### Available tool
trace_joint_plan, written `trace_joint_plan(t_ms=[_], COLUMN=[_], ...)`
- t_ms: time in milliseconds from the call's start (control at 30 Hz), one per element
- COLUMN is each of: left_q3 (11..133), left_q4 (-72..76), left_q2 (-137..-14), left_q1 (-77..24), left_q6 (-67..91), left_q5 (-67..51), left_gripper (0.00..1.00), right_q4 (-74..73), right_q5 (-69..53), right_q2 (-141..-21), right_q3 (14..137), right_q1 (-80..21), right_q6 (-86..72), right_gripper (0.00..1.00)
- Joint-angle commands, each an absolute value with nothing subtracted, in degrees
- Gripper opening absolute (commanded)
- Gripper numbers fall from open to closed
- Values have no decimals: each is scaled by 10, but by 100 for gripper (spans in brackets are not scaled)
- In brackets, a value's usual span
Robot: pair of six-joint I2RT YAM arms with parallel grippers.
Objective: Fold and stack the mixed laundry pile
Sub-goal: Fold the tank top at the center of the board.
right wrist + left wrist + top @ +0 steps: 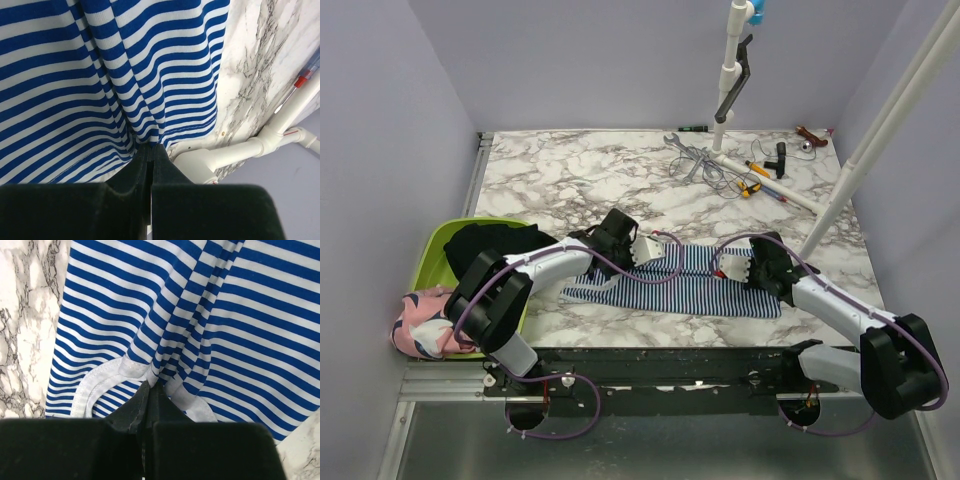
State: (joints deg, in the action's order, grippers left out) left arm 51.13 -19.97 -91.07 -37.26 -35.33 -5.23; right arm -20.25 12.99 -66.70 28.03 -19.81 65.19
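Observation:
The navy-and-white striped garment lies spread across the front middle of the marble table. My left gripper is shut on its white-trimmed edge, the cloth bunching at the fingertips. My right gripper is shut on the garment's right part, with folds running into the tips. The plain black garment lies in the lime green basin at the left. The pink shark-print garment hangs over the basin's near rim.
At the back right lie a wrench, pliers and other small tools beside a white PVC pipe. A slanted white PVC pole rises at the right; its foot joint is close to my right gripper.

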Motion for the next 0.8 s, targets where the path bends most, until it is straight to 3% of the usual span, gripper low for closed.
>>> trace_joint_plan(t_ms=[0, 167, 300, 433, 500, 567, 767], left_q3=[510, 518, 519, 539, 554, 576, 609], left_q4=[-236, -263, -278, -309, -326, -354, -417], left_q2=[-917, -896, -903, -904, -887, -871, -819], left_q1=[-373, -372, -372, -372, -368, -364, -334], left_q6=[-350, -345, -350, -354, -352, -348, -317], left_q5=[-62, -88, -98, -96, -84, -78, -92], left_gripper=[0, 0, 0, 33, 47, 53, 52], right_q4=[-189, -190, -189, -195, -212, -240, -271], right_q5=[159, 166, 163, 172, 152, 123, -61], right_q2=[-680, -684, -668, -631, -614, -607, -607], right_q3=[279, 279, 275, 279, 299, 329, 439], right_q1=[-198, -198, -198, -198, -198, -198, -198], right_q6=[665, 671, 667, 668, 653, 634, 489], right_gripper=[1, 1, 17, 54, 64, 66, 66])
